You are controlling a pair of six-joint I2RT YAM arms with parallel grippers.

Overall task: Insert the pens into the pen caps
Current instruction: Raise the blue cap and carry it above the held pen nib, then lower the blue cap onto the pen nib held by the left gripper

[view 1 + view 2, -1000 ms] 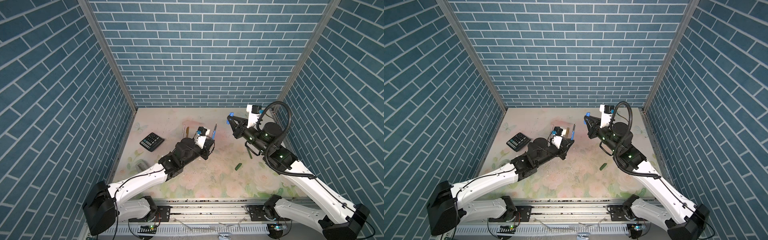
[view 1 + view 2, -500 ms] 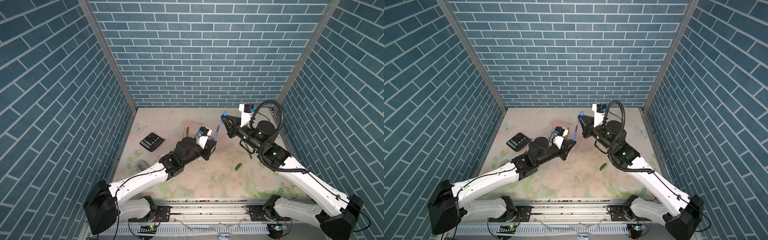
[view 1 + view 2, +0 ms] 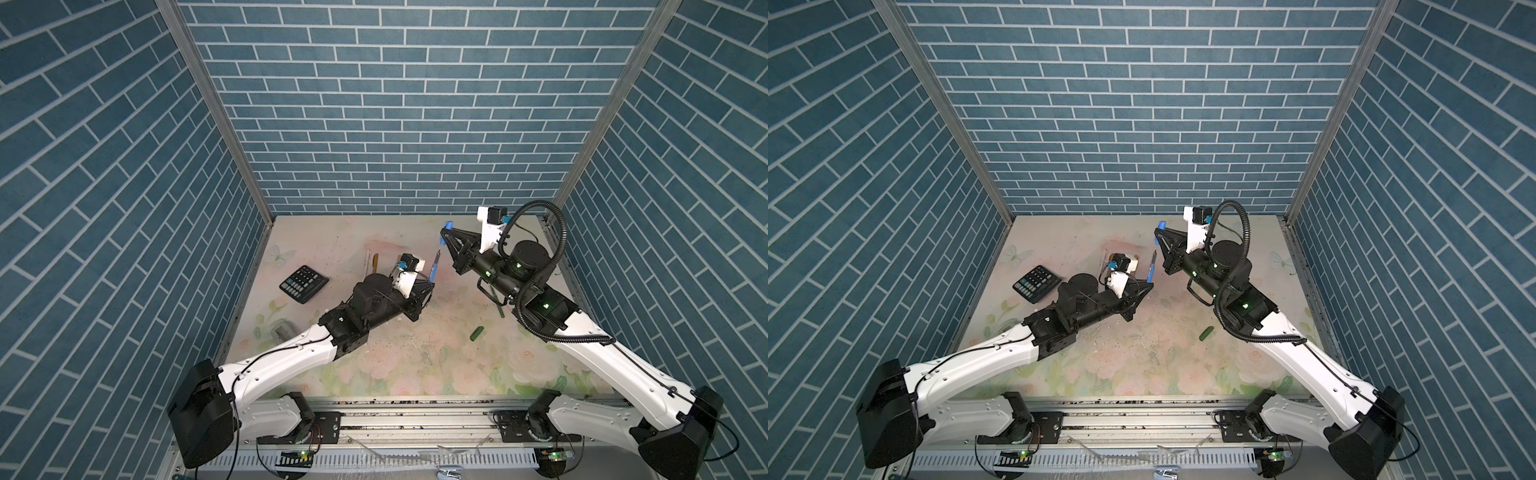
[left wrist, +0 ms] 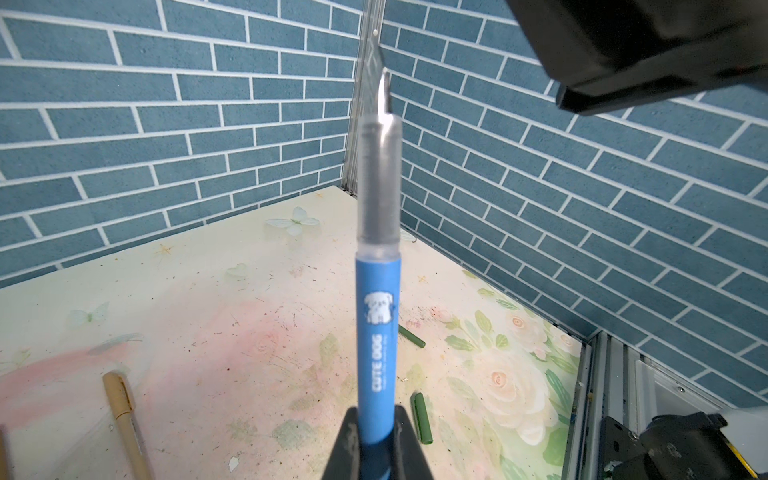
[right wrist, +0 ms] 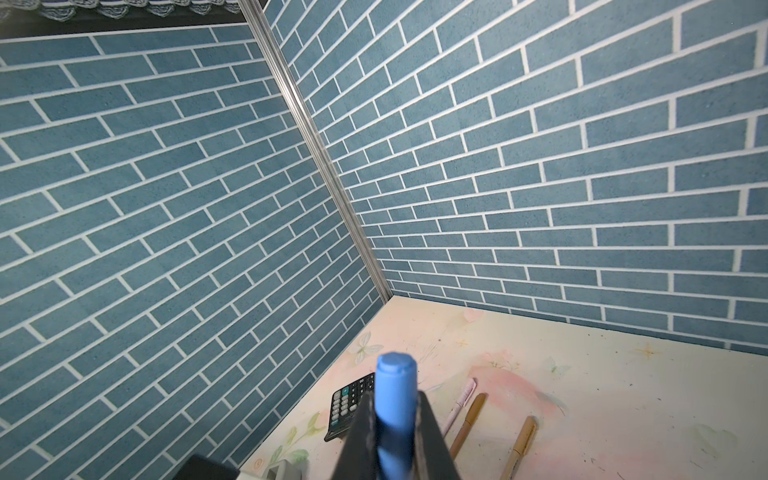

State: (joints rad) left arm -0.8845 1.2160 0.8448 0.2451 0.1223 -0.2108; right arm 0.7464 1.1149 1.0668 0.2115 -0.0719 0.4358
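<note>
Blue pen (image 3: 434, 268) and blue cap (image 3: 447, 227) now nearly meet above the tabletop (image 3: 332, 237).
Over the last second the right claw (image 3: 449, 237), clenched on the cap, has swung in toward the left claw (image 3: 429, 287), which grips the pen's lower barrel with its tip pointing up. The cap hangs just above and beside the tip, not yet on, so lining up and pushing home looks next.

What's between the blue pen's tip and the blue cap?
Nothing: the blue pen and blue cap have only bare air between, in both top views.
</note>
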